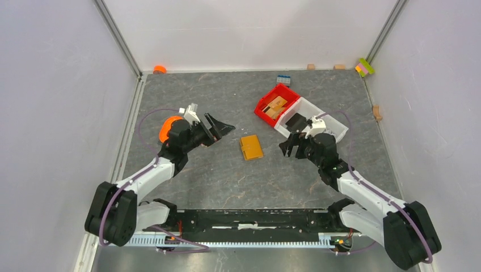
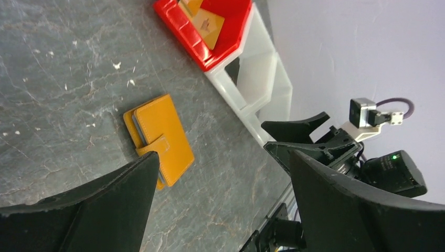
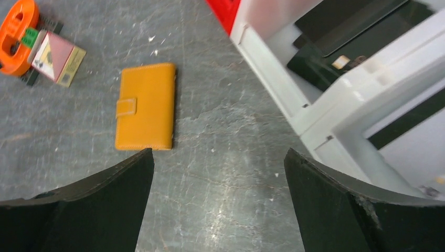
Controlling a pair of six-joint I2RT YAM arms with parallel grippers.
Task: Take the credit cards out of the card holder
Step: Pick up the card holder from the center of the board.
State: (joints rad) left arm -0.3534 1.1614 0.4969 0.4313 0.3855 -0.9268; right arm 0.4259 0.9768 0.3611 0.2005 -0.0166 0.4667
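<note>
Flooding the scene with bright, even, diffuse light from above, casting only a soft, faint shadow beside the card holder (image 3: 145, 107) on the grey table (image 1: 215, 175). Washing out the white bin (image 3: 325, 121) toward glare in the right wrist view and flattening the pale walls (image 1: 57, 85) into featureless lavender-white. Rendering the middle of every picture crisply, while blurring the black fingertips (image 2: 105, 210) close to the wrist lenses and splaying the walls outward at left and right in the top view.

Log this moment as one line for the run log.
stage: no contact yet | card holder: closed, flat on table | credit cards: none seen | left gripper: open, empty | right gripper: open, empty
</note>
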